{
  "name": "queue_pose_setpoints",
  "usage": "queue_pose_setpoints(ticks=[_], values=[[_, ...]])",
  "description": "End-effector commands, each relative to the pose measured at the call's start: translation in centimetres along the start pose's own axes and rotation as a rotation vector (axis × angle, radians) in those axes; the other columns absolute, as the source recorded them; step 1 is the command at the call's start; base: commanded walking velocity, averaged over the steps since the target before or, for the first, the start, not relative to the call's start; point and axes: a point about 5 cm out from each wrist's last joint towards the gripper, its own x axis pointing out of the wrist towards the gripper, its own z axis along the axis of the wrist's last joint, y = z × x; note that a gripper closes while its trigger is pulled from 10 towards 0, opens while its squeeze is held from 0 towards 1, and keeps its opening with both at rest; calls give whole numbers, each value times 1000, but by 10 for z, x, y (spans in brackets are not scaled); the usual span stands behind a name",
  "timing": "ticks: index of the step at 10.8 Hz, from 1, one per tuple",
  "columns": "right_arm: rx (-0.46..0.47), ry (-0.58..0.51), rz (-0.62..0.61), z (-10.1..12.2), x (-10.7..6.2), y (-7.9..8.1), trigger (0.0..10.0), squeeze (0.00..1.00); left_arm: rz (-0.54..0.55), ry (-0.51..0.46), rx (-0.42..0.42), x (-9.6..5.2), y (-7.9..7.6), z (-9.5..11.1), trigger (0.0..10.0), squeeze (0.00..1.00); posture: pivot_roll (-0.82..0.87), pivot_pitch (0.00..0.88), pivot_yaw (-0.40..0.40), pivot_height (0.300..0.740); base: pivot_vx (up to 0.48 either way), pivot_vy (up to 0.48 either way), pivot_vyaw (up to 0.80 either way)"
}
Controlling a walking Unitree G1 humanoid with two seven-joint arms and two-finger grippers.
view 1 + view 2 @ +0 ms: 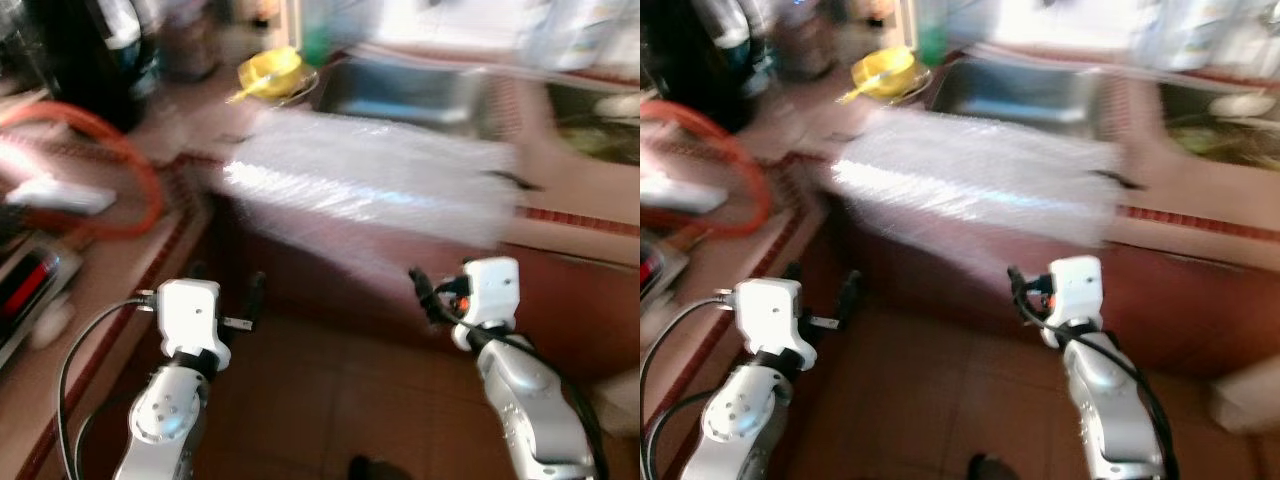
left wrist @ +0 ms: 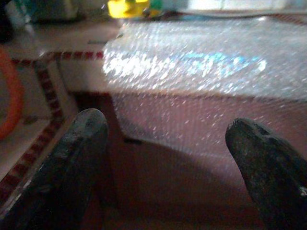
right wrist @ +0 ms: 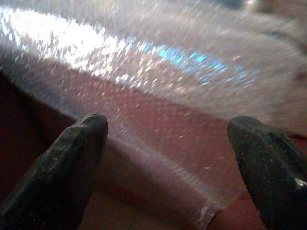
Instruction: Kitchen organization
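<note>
Both the left gripper [image 2: 168,158] and right gripper [image 3: 168,163] are spread wide and hold nothing, poised near the bubble wrap sheet [image 1: 370,175]. The sheet drapes over the counter [image 1: 580,215] edge before the sink [image 1: 410,95]; through blur, a yellow object [image 1: 268,70], perhaps a bowl, sits far left.

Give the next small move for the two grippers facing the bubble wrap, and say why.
Probably ease both grippers forward to the hanging edge of the clear bubble-wrap sheet draped over the counter front. The left gripper and right gripper are open, apart from it, aimed at it and holding nothing.
</note>
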Motion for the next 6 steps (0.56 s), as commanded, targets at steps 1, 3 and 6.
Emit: queue_pose_setpoints(ticks=[1, 3, 6], values=[[10, -7, 9, 1, -1, 5, 10000, 0, 20, 7, 9, -2, 6, -1, 10000, 0, -88, 144, 38, 740, 0, 0, -788], [25, -9, 7, 2, -4, 6, 10000, 0, 42, -16, 23, -2, 7, 2, 10000, 0, -88, 143, 38, 740, 0, 0, -788], [14, -46, -7, 11, -9, 1, 10000, 0, 79, -72, 33, -1, 12, 11, 10000, 0, -97, 144, 35, 740, 0, 0, -529]])
